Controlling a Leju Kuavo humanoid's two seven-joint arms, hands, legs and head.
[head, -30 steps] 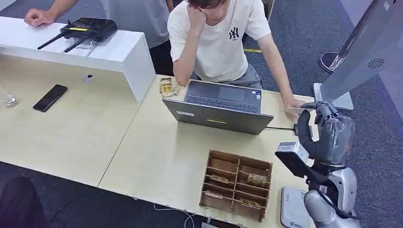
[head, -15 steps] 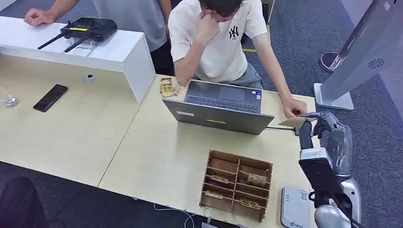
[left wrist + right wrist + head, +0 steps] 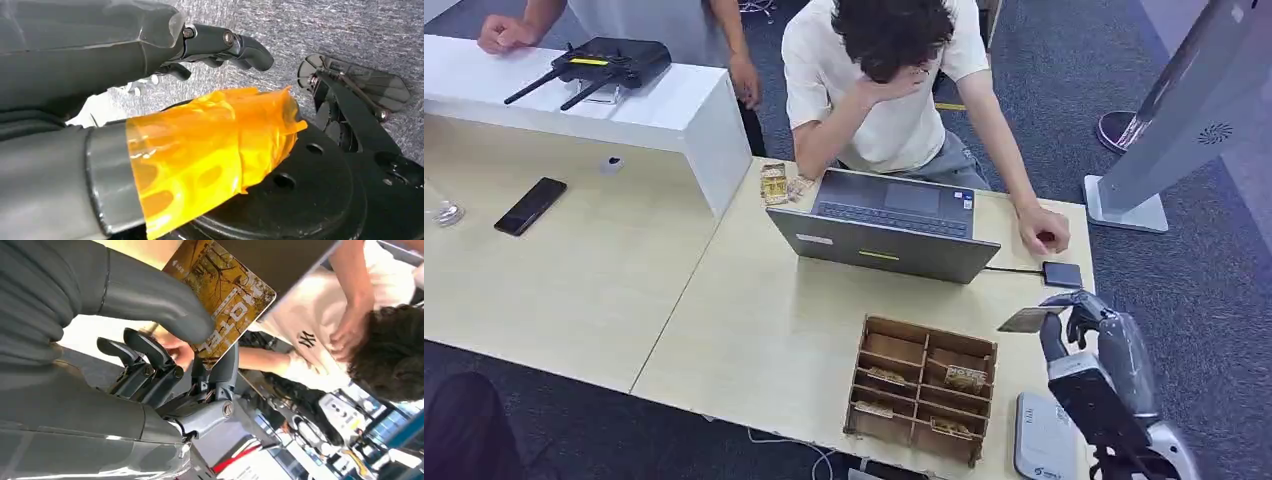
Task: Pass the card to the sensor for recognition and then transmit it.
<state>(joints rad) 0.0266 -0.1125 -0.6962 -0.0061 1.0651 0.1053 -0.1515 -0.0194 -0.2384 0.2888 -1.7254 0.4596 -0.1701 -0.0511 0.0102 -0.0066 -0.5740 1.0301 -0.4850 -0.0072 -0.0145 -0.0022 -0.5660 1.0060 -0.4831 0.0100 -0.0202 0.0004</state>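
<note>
On the pale table in the head view, a laptop, a wooden organizer and a seated person's hand surround the right hand, which pinches the card above the table's right edge. At the right wrist, thumb and fingers clamp the card. At the left wrist, the left hand hangs over grey carpet, grasping nothing, fingers apart.

Even, bright overhead light leaves soft shadows beside the laptop, while both wrist views stay fairly sharp at close range.
</note>
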